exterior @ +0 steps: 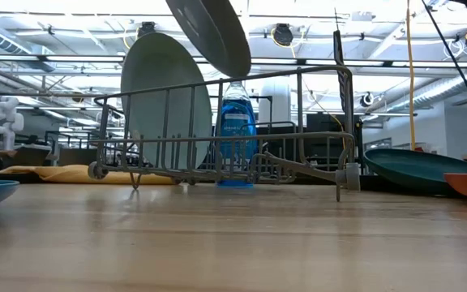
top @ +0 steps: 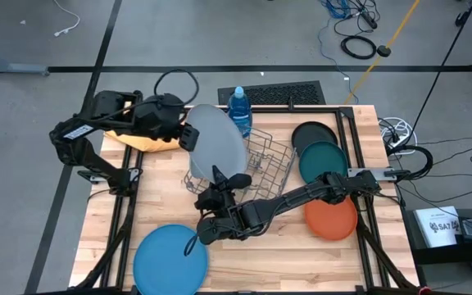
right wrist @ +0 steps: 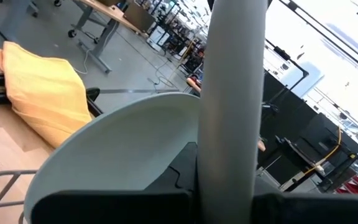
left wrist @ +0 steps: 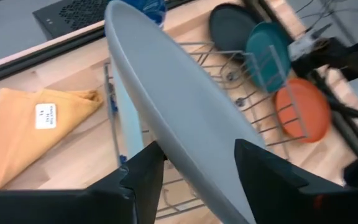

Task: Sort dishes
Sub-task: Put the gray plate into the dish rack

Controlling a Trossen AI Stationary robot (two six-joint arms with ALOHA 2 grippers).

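A large grey plate [top: 217,143] hangs tilted in the air above the wire rack [top: 265,160], with both grippers at it. My left gripper [top: 188,135] is at its far-left rim and my right gripper [top: 229,177] at its near rim. A light blue plate [exterior: 164,97] stands on edge in the rack. The blue plate [top: 170,258] lies flat near the table's near-left edge. The black [top: 311,135], dark teal [top: 322,160] and orange [top: 332,217] plates lie in an overlapping row on the right. My left gripper is closing on the grey plate's rim [left wrist: 188,140] between its two open fingers, one on each side, coming from the table's far-left side. The plate is lifted clear and tilted, its top over the rack. My right gripper has the opposite, near rim [right wrist: 225,180] between its fingers, one against each face, reaching from the near side. The plate stands edge-on ahead of the fingers.
A blue soap bottle [top: 239,106] stands at the far edge behind the rack. A folded yellow cloth [top: 133,138] lies at the far-left corner. Bare wood shows between the rack and the near edge. Cables lie on the floor around the table.
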